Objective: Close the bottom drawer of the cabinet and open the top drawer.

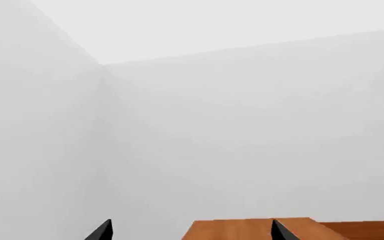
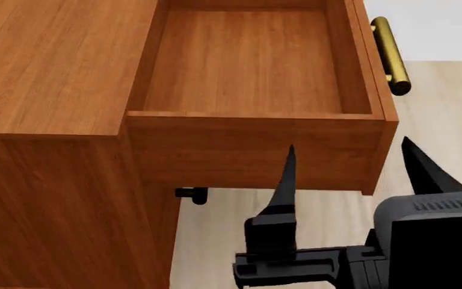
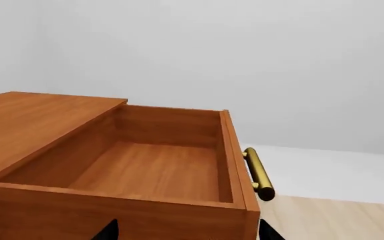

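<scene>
The reddish-brown cabinet (image 2: 46, 66) fills the left of the head view. Its top drawer (image 2: 255, 150) is pulled far out and is empty, with its brass handle (image 2: 390, 54) on the front. My right gripper (image 2: 348, 156) is open just beside the drawer's near side wall, holding nothing. The right wrist view shows the same open drawer (image 3: 145, 170), its handle (image 3: 259, 174) and my gripper (image 3: 188, 231). My left gripper (image 1: 192, 232) is open and empty, facing white walls above a wooden surface (image 1: 245, 230). The bottom drawer is hidden.
A small dark part (image 2: 190, 194) shows under the open drawer; I cannot tell what it is. Pale wood floor (image 2: 440, 102) lies to the right of the cabinet. White walls (image 3: 245, 60) stand behind it.
</scene>
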Controlling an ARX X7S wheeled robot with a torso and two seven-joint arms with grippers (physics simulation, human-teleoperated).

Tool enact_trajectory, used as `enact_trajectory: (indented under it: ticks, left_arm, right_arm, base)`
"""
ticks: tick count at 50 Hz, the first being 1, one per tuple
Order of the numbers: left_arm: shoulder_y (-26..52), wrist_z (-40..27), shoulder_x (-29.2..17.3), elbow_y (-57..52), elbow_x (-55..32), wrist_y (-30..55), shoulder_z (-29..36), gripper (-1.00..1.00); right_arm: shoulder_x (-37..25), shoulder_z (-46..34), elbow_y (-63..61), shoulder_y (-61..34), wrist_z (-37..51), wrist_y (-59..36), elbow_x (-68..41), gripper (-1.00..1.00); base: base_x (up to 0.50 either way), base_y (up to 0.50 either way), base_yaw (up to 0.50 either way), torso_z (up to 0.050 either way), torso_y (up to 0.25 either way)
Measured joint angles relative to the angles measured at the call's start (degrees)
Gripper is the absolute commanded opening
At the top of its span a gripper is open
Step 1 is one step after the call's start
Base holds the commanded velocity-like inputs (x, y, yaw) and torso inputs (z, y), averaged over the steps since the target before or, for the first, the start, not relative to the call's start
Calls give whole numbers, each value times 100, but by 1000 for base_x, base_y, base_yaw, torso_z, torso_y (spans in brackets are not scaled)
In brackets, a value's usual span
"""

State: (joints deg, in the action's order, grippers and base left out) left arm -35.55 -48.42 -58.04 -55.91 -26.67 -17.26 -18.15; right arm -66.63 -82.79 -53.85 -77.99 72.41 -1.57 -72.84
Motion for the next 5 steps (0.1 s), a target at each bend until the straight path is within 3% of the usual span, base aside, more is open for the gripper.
enact_trajectory:
  ticks: [5]
  left_arm:
    - [-371,636,364,-162,453,-51,425,100]
  right_arm:
    - [102,-117,-78,263,124,-12,554,100]
  base:
    - [0,0,0,0,0]
